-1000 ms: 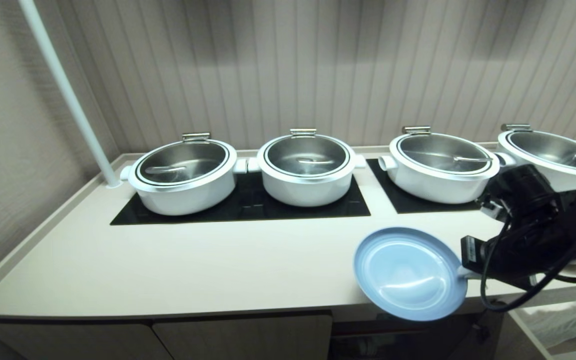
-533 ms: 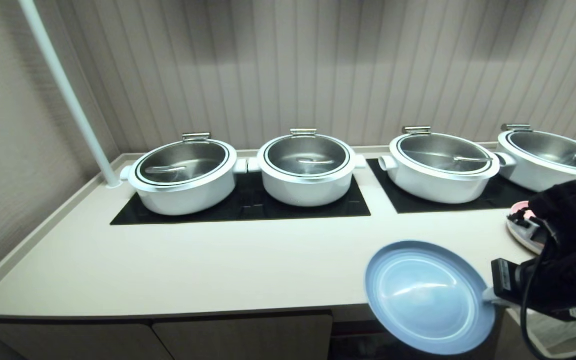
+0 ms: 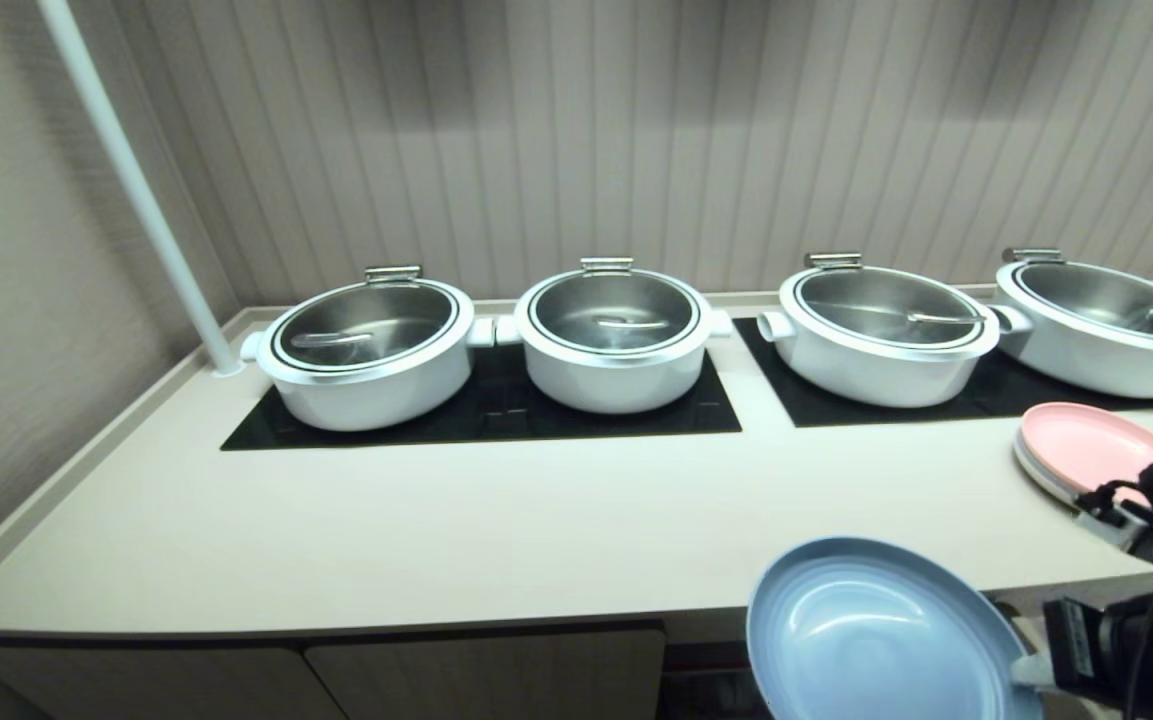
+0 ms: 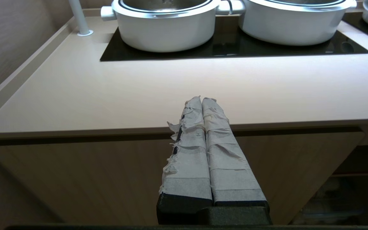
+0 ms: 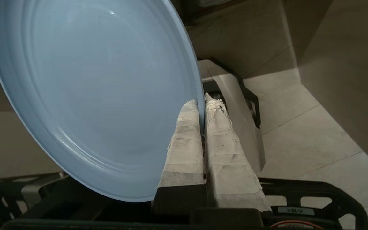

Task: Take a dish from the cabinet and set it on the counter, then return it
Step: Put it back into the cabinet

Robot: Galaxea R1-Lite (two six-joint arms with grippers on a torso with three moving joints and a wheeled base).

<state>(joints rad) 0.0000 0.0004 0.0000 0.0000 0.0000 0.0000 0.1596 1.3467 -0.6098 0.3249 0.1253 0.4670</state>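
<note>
The counter [image 3: 456,530] is the landmark. Its front strip, from the left end to past the middle, lies bare, wide enough for a gripper to sweep along. Behind that strip, 4 white pots [image 3: 368,350] stand in a row on the black cooktop panels [image 3: 496,410], blocking the back of the counter; only narrow gaps separate them. A white pole [image 3: 131,185] rises from the counter's back left corner. At the counter's right end a stack of plates topped with pink [image 3: 1086,450] takes up the front. Off the counter's front edge, toward the right, the light-blue dish [image 3: 876,640] hangs tilted in the right gripper [image 5: 202,100], filling the space before the cabinet [image 3: 486,675] there.
</note>
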